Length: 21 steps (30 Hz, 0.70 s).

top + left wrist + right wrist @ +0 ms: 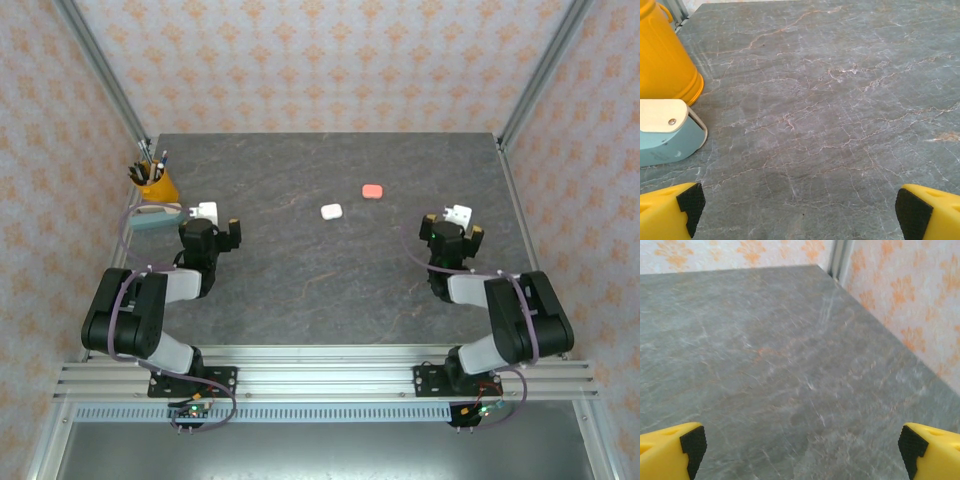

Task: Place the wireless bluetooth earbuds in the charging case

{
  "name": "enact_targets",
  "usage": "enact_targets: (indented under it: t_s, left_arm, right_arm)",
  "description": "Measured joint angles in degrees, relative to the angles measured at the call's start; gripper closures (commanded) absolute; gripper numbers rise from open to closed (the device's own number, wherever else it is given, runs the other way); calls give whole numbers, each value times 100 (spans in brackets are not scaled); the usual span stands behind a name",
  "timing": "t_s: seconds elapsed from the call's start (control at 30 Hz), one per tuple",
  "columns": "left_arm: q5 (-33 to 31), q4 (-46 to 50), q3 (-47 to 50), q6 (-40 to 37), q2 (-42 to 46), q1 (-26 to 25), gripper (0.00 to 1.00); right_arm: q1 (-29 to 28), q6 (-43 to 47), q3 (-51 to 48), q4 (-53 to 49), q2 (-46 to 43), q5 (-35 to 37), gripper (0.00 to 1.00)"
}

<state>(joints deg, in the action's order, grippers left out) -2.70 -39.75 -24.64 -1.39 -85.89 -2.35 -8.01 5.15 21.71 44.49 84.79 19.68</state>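
Note:
Two small closed pebble-like charging cases lie on the dark marble table [300,290]: a white case [331,211] near the middle and a salmon-pink case [372,190] just behind it to the right. The earbuds are hidden from me. My left gripper [208,223] hovers at the left, well apart from both cases, and stands open [797,210] over bare stone. At the right, my right gripper [452,227] is also open [797,447], with nothing between its yellow fingers [670,450].
A yellow pen cup [157,185] [665,55] stands at the far left, with a teal and cream desk item [155,217] [665,132] beside it, close to my left gripper. Patterned walls and metal posts [540,75] bound the table.

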Motion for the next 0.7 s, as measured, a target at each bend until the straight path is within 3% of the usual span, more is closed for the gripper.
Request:
enact_targets:
  t_s: [0.13,0.7]
  left_arm:
    - [59,-44,0,0,0,26,0]
    - [81,-63,0,0,0,26,0]
  right_arm:
    - [501,-251,-15,-26,304,-328,0]
    - [516,-404,103,11,299,-732,0]
